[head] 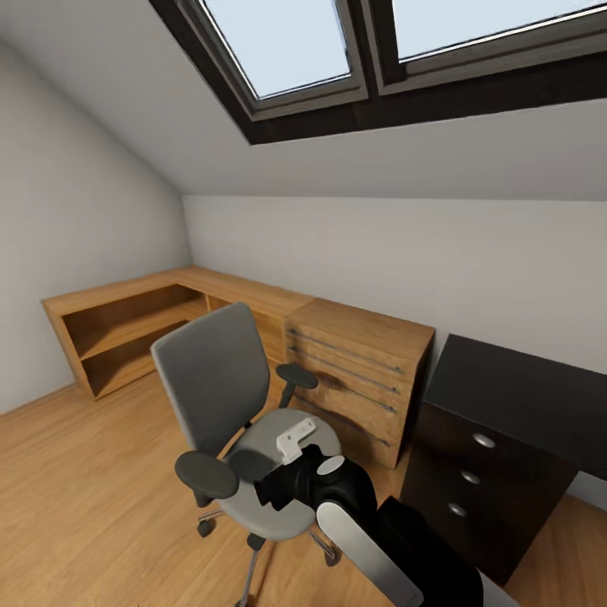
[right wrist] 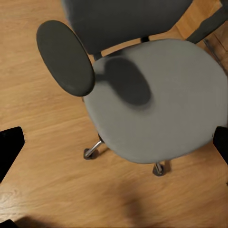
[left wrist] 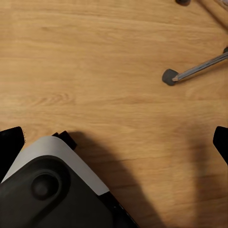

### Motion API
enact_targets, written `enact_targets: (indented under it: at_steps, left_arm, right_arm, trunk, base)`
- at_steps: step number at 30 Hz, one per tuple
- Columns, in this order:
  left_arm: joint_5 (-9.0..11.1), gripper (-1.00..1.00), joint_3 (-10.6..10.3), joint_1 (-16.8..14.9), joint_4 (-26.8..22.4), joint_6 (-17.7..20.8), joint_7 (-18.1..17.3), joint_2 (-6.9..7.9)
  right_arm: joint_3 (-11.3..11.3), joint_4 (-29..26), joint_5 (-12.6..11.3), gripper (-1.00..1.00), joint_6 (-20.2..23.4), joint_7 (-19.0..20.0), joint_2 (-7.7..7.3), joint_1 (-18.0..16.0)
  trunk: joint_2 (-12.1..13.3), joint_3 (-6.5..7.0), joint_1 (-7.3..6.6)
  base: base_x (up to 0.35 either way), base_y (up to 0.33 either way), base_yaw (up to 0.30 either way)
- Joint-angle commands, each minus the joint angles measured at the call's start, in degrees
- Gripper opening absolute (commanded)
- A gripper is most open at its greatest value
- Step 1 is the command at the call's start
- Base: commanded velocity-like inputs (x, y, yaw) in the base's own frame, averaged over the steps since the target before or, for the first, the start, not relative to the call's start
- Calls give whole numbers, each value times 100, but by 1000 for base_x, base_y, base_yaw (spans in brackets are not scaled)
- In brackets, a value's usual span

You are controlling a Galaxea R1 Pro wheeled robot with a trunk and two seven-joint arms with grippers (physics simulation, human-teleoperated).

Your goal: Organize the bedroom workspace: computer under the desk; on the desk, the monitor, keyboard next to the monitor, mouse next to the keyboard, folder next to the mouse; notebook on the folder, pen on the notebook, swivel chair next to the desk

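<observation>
The swivel chair (head: 244,421) stands on the light wood floor (head: 84,489), near the wooden drawer unit (head: 362,371). The right gripper (right wrist: 114,137) hangs above its bare grey seat, jaws spread wide. The left gripper (left wrist: 116,142) points at the floor, apparently wide too, beside a chrome chair leg (left wrist: 199,69).

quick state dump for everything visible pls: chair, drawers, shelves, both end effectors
swivel chair: upright on the floor, seat bare.
wooden drawer chest: drawers shut.
black cabinet: drawers shut.
wooden shelf unit: open-fronted, shelves bare.
right end effector: open, above the chair seat.
left end effector: open, over bare floor.
</observation>
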Motion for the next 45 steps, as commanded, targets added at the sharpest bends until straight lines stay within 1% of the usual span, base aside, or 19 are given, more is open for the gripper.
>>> enact_targets:
  at_steps: [1, 24, 31, 34, 36, 40, 45]
  left_arm:
    - [59, 100, -25, 0, -9, -38, 35, 8]
    - [44, 100, -31, 0, -9, -42, 32, 4]
    - [58, 100, -28, 0, -9, -44, 42, 0]
    - [60, 100, -26, 0, -9, -44, 39, 3]
    - [64, 100, -26, 0, -9, -45, 37, 5]
    - [66, 100, -25, 0, -9, -45, 36, 7]
    - [67, 100, -25, 0, -9, -45, 35, 8]
  right_arm:
    - [8, -6, -51, 100, 14, -60, -1, -5]
    - [5, -2, -49, 100, -8, -53, -5, -7]
    - [25, -5, -59, 100, 10, -75, 14, -5]
    - [92, -2, -59, 100, 8, -77, 16, -6]
    - [151, -1, -57, 100, 8, -76, 12, -7]
    - [198, 1, -55, 100, 12, -74, 11, -8]
    - [208, 1, -55, 100, 14, -71, 8, -8]
  trunk:
    - [-4, -12, 0]
    - [-4, -146, 0]
    - [-4, -134, 0]
    - [-4, -132, 0]
    - [-4, -132, 0]
    - [-4, -131, 0]
    - [-4, -131, 0]
  base:
    - [0, 0, 184]
    - [0, 0, 193]
    - [0, 0, 240]
    - [16, 8, 270]
    - [107, 66, 273]
    - [199, 125, 276]
    - [271, 138, 277]
